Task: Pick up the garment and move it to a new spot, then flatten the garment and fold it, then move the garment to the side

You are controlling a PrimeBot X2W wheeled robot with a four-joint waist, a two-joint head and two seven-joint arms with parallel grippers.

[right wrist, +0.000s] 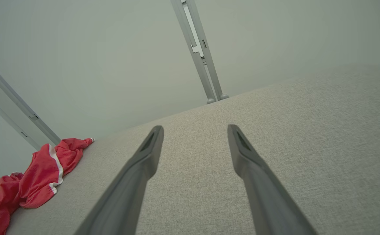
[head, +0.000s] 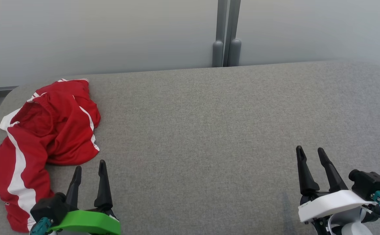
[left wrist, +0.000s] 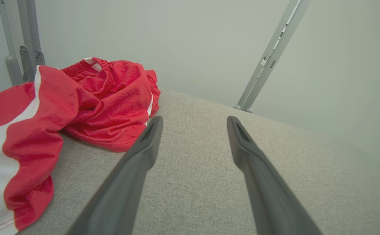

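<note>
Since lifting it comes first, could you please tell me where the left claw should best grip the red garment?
Likely the bunched hem of the red garment nearest the left claw, coming from above on its right side: there the cloth humps up.

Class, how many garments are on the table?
1: the red garment lies crumpled near the left edge of the table, by the left hand. None seems hidden.

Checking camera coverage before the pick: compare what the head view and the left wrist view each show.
Head view, not left wrist: the right gripper, open, far across the grey table from the red garment. Left wrist, not head: the gathered elastic waistband of the red garment. Both: the red garment crumpled on the grey table, and the left gripper, open beside it.
</note>
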